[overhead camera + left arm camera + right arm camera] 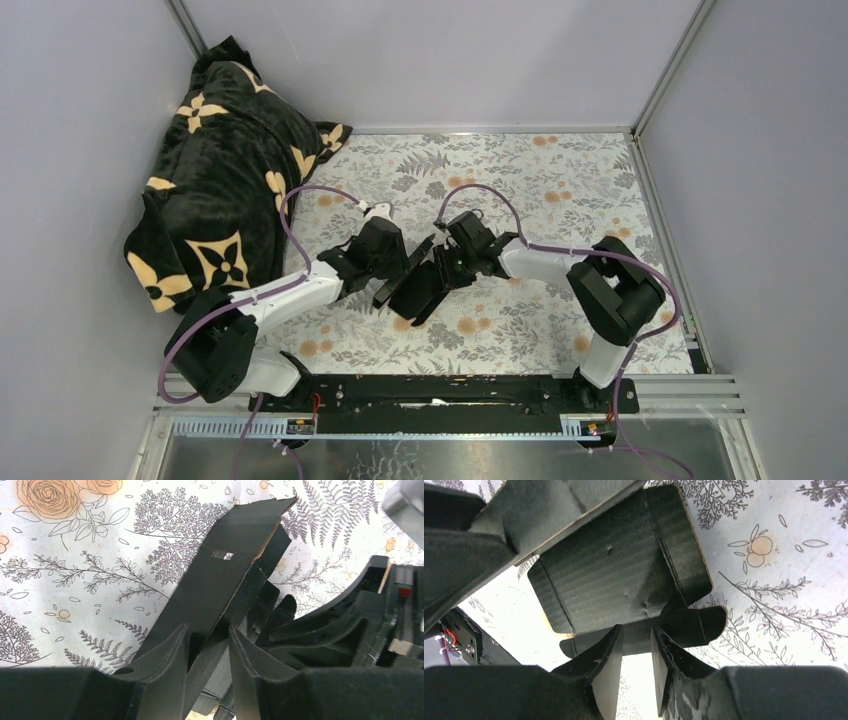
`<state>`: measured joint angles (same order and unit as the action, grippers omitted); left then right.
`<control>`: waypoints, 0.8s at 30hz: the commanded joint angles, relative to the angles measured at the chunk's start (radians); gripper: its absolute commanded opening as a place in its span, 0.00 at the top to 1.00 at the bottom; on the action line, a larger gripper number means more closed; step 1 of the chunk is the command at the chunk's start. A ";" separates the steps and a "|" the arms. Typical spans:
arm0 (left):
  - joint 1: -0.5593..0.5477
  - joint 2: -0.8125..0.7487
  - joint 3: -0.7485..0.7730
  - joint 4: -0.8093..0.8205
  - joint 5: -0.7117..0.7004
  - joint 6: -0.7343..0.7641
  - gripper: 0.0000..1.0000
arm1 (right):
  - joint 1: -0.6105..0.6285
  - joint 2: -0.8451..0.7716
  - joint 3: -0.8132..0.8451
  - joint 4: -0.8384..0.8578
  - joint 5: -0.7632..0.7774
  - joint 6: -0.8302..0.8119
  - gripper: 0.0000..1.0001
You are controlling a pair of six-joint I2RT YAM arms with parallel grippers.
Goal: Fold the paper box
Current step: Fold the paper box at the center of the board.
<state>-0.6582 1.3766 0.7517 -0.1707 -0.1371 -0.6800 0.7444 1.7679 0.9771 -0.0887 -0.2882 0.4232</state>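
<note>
The paper box [420, 290] is a black creased card, part folded, resting on the floral table between both arms at the centre. My left gripper [392, 283] meets it from the left. In the left wrist view its fingers [209, 630] stand on either side of a folded wall of the box [220, 580], shut on it. My right gripper [445, 268] comes in from the right. In the right wrist view its jaws [637, 630] stand a little apart, their tips against a rounded flap of the box [609, 575], with bright table showing between them.
A black plush blanket [225, 200] with cream flowers lies heaped at the back left. The floral table cover [560, 190] is walled on three sides. A black rail [450, 395] carrying the arm bases runs along the near edge.
</note>
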 commanded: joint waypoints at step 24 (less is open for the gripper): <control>0.034 -0.018 -0.014 -0.017 -0.007 0.034 0.60 | -0.194 -0.074 0.212 -0.027 -0.086 -0.051 0.64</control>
<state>-0.6342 1.3701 0.7517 -0.1696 -0.1360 -0.6739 0.5591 1.6627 1.0836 -0.1444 -0.3336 0.4057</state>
